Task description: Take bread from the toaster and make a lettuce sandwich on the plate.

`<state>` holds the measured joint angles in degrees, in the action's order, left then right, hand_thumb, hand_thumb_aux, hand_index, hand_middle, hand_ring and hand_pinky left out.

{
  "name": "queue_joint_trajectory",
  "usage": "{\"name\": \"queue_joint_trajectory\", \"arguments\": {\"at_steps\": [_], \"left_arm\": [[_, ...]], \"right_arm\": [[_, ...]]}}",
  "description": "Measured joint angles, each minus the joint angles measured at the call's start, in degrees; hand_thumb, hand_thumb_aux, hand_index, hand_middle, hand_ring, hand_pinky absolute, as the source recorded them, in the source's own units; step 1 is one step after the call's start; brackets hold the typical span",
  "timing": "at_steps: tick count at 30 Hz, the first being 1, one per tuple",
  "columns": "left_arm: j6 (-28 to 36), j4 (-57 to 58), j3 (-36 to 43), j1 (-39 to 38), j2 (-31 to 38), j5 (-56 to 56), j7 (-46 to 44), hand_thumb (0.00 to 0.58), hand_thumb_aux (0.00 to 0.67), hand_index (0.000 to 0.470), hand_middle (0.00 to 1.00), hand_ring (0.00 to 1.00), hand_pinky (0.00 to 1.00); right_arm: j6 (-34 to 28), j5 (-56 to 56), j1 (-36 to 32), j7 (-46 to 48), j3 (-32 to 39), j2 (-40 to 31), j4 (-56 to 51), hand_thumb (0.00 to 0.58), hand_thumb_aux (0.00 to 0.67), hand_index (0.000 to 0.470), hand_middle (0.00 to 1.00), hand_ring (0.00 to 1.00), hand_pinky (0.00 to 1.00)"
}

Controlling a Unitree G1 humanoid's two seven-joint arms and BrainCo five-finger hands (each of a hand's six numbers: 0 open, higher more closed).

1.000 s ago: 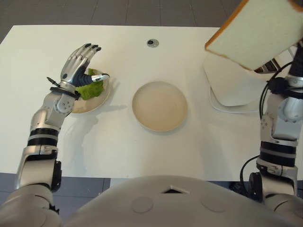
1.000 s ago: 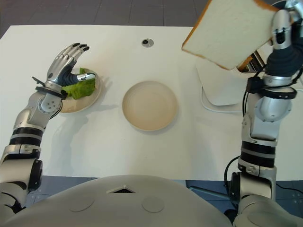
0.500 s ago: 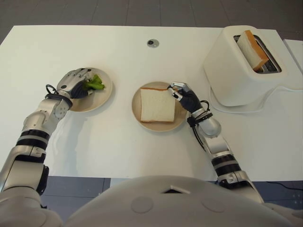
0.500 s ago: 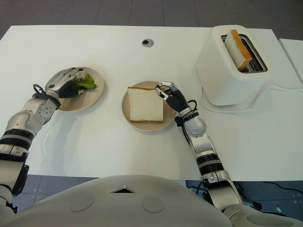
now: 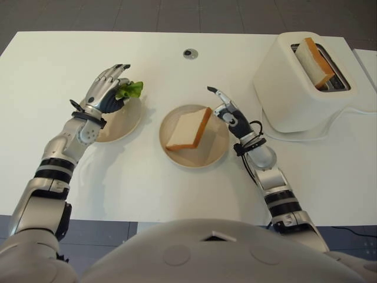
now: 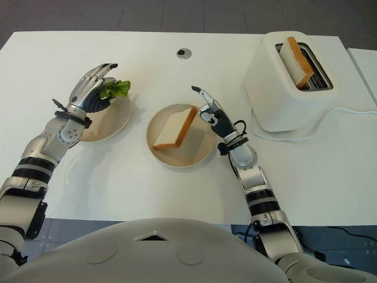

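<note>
Left eye view: a white table [image 5: 177, 47] carries the toaster [image 5: 294, 94] at far right, the plate [image 5: 197, 162] in the middle and a side plate [image 5: 121, 124] to its left.
Bread: one slice [image 5: 187, 131] sits on the plate, tilted, its right crust edge raised off the dish. A second slice [image 5: 313, 59] stands upright in the toaster slot.
Right hand [image 5: 228, 112]: just beside the raised crust edge, fingers mostly curled and gripping nothing. Whether it touches the slice, I cannot tell.
Left hand [image 5: 105, 88]: raised above the side plate, fingers pinched loosely on the lettuce [image 5: 131, 90].
Stage, as I judge it: base slice delivered but not lying flat; lettuce next, then the toaster slice.
Risk, tilt: lettuce laid on a slanted slice would likely slide onto the dish.
Risk, grip: the leaf looks held only by one end, so a quick swing could shake it free short of the plate.
Risk, crowding: both hands meeting over the plate could knock the slice off its rim.
</note>
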<state>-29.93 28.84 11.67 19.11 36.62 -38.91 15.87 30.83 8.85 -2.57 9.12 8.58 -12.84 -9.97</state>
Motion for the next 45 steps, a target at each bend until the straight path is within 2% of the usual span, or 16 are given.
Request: {"name": "queue_joint_trajectory", "arguments": {"at_steps": [7, 14, 17, 18, 19, 20, 21, 22, 34, 35, 36, 37, 38, 42, 45], "left_arm": [[-4.13, -4.82, 4.46, -0.25, -7.16, 1.97, -3.82, 0.58, 0.67, 0.47, 0.0, 0.0, 0.0], [-7.27, -7.27, 13.87, -1.88, -15.38, 0.43, -8.8, 0.58, 0.67, 0.47, 0.0, 0.0, 0.0], [-8.61, -6.39, 17.14, -1.84, -16.08, -0.9, -10.54, 0.58, 0.67, 0.47, 0.0, 0.0, 0.0], [-9.68, -6.39, 18.18, -1.93, -16.07, -0.97, -11.55, 0.58, 0.652, 0.457, 0.0, 0.0, 0.0], [-10.38, -6.41, 18.93, -2.04, -16.0, -0.95, -12.48, 0.523, 0.46, 0.323, 0.0, 0.0, 0.0], [-10.86, -6.42, 19.46, -2.12, -15.83, -0.92, -13.17, 0.438, 0.339, 0.238, 0.0, 0.0, 0.0], [-11.04, -6.43, 19.58, -2.11, -15.71, -0.92, -13.63, 0.14, 0.087, 0.061, 0.0, 0.0, 0.0], [-11.17, -6.41, 19.74, -2.08, -15.42, -0.93, -13.95, 0.0, 0.0, 0.0, 0.0, 0.0, 0.0], [-10.97, -9.4, 16.57, -2.66, -13.23, 0.54, -14.08, 0.0, 0.0, 0.0, 0.0, 0.0, 0.0], [-11.29, -10.13, 15.6, -2.99, -13.19, 1.68, -13.94, 0.0, 0.0, 0.0, 0.0, 0.0, 0.0], [-11.64, -10.71, 14.73, -3.01, -13.26, 2.86, -13.71, 0.0, 0.0, 0.0, 0.0, 0.0, 0.0], [-12.11, -11.12, 14.1, -3.05, -13.54, 4.17, -13.58, 0.0, 0.0, 0.0, 0.0, 0.0, 0.0], [-12.67, -11.5, 13.21, -3.13, -14.24, 5.58, -13.4, 0.0, 0.0, 0.0, 0.0, 0.0, 0.0], [-15.03, -13.79, 11.27, -3.54, -15.65, 11.74, -13.75, 0.0, 0.0, 0.0, 0.0, 0.0, 0.0], [-15.38, -14.15, 9.81, -3.7, -16.16, 13.04, -13.77, 0.0, 0.0, 0.0, 0.0, 0.0, 0.0]], "right_arm": [[2.18, -3.87, -0.34, -1.88, -4.82, 0.53, 2.94, 0.0, 0.0, 0.0, 0.98, 0.98, 0.98], [2.07, -4.66, -1.41, -2.24, -7.04, 0.74, 3.63, 0.0, 0.0, 0.0, 0.98, 0.98, 0.98], [2.03, -5.36, -1.45, -2.24, -7.51, 0.74, 3.96, 0.0, 0.0, 0.0, 0.98, 0.98, 0.98], [2.01, -5.37, -1.44, -2.24, -7.65, 0.74, 4.03, 0.0, 0.0, 0.0, 0.98, 0.98, 0.98], [1.99, -5.37, -1.44, -2.23, -7.67, 0.74, 4.12, 0.0, 0.0, 0.0, 0.98, 0.98, 0.98], [1.96, -5.37, -1.44, -2.22, -7.7, 0.74, 4.29, 0.0, 0.0, 0.0, 0.98, 0.98, 0.98], [1.96, -5.37, -1.44, -2.2, -7.77, 0.74, 4.47, 0.0, 0.0, 0.0, 0.98, 0.98, 0.98], [1.95, -5.38, -1.44, -2.19, -8.06, 0.72, 4.61, 0.0, 0.0, 0.0, 0.98, 0.98, 0.98], [1.45, -4.55, -2.01, -2.2, -9.2, 0.2, 6.0, 0.0, 0.0, 0.0, 0.95, 0.95, 0.95], [1.74, -3.2, -2.05, -2.6, -9.42, -0.31, 7.16, 0.0, 0.0, 0.0, 0.87, 0.87, 0.87], [2.19, -1.91, -2.15, -3.22, -9.98, -0.72, 8.31, 0.0, 0.0, 0.0, 0.56, 0.56, 0.56], [2.51, -0.91, -2.22, -3.88, -10.87, -1.26, 9.22, 0.0, 0.0, 0.0, 0.35, 0.35, 0.35], [2.73, 0.44, -2.32, -4.71, -11.85, -2.13, 10.16, 0.0, 0.0, 0.0, 0.0, 0.0, 0.0], [3.17, 5.16, -3.6, -8.45, -17.61, -5.43, 13.59, 0.0, 0.0, 0.0, 0.0, 0.0, 0.0], [2.16, 11.71, -4.77, -12.16, -23.25, -10.44, 14.6, 0.0, 0.0, 0.0, 0.0, 0.0, 0.0]]}}
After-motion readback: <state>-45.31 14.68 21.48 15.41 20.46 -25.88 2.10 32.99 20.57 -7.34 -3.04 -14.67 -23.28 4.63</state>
